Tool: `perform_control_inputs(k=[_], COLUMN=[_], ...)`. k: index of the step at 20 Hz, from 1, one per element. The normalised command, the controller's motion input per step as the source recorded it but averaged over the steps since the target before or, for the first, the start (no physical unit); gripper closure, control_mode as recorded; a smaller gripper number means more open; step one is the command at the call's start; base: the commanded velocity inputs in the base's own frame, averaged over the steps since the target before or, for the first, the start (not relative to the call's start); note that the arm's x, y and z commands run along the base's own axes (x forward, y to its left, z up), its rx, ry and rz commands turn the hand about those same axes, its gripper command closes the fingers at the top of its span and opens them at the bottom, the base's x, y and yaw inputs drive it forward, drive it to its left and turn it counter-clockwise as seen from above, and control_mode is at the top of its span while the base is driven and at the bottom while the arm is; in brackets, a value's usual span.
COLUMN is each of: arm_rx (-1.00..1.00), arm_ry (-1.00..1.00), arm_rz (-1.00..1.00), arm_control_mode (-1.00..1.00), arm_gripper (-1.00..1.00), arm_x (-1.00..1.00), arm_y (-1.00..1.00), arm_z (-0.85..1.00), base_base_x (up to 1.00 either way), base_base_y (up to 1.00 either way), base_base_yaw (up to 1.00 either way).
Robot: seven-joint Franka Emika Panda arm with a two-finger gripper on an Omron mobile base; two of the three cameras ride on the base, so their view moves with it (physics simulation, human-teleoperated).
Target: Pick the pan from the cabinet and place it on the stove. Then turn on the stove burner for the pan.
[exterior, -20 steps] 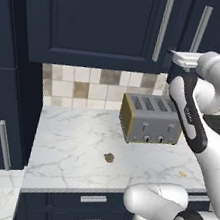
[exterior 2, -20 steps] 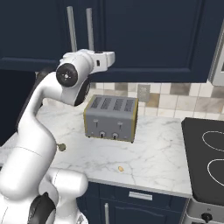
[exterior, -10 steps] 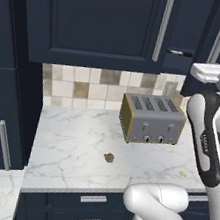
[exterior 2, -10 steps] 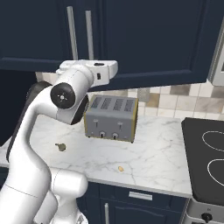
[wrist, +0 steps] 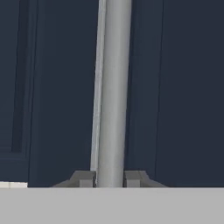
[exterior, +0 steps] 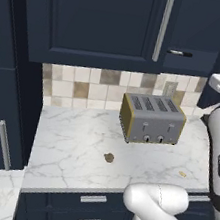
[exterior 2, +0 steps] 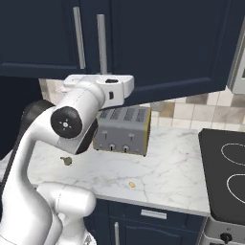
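The white arm's end effector, which a second ago hung short of the dark navy wall cabinet, now pinches its long silver bar handle, pulling the partly open door further; the pan's edge shows inside.

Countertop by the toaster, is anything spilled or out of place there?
Two small bits lie loose on the marble counter: a brown crumb left of the toaster, and a tan fleck near the front edge.
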Motion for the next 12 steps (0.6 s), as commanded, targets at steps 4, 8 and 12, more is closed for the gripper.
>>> perform_control_inputs(k=[4,8,12], arm_rx=[-0.06,-0.04,-0.11], arm_ry=[-0.03,-0.08,-0.05], arm_rz=[-0.06,-0.11,-0.10], arm_control_mode=[-1.00,-1.00,-1.00], arm_gripper=[-1.00,-1.00,-1.00], arm_x=[-0.62,-0.76,-0.55], arm_y=[0.13,0.01,0.00], arm_z=[-0.02,0.06,0.14], base_base_x=[0.00,0.00,0.00], base_base_y=[0.00,0.00,0.00], base_base_yaw=[0.00,0.00,0.00])
